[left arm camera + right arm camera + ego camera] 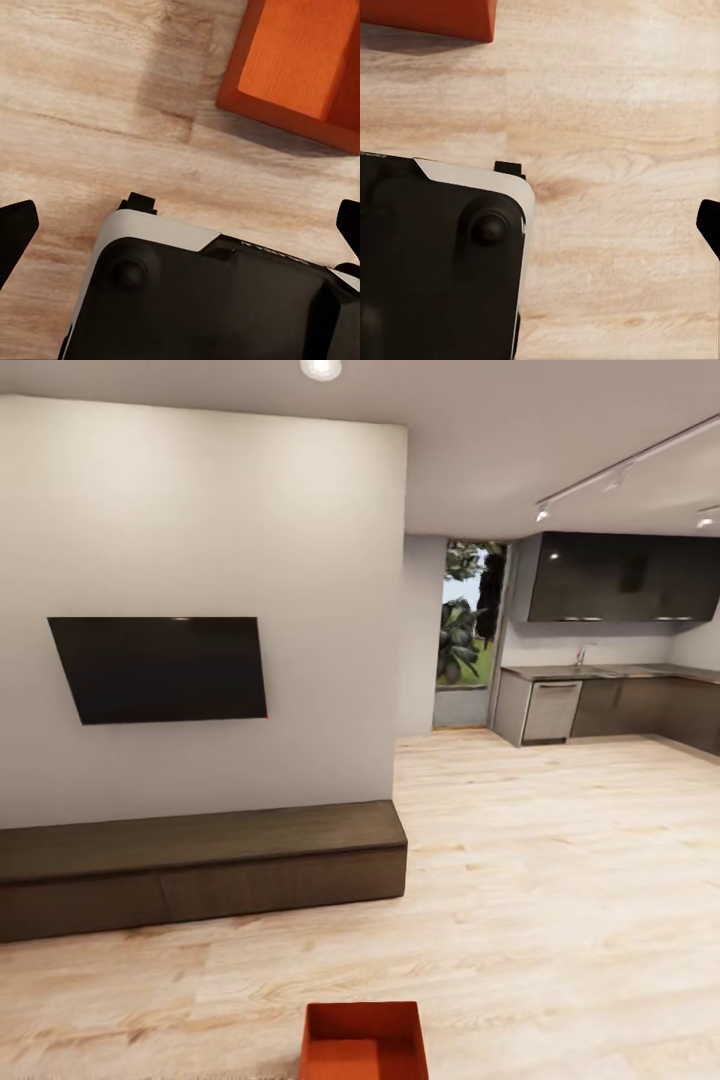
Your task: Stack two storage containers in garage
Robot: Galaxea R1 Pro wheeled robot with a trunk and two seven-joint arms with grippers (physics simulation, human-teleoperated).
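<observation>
One orange-red open-top storage container (pixel 363 1042) sits on the pale wood-plank floor (pixel 560 880) of the living room, at the bottom edge of the head view, just in front of me. The left wrist view looks down on its textured bottom and one wall (pixel 300 67). My left gripper (pixel 181 225) hangs open above the floor, with a dark fingertip (pixel 15 229) at each side edge of that view and nothing between them. A corner of the container (pixel 431 16) shows in the right wrist view. My right gripper (pixel 540 225) is open, with one fingertip (pixel 709 225) showing.
A long low dark-brown cabinet (pixel 200 865) runs along the white wall under a black TV (pixel 160 668). To the right the plank floor opens toward a kitchen with dark cabinets (pixel 620 705) and a glass door (pixel 466 630). My black-and-white base (pixel 210 300) lies under both wrists.
</observation>
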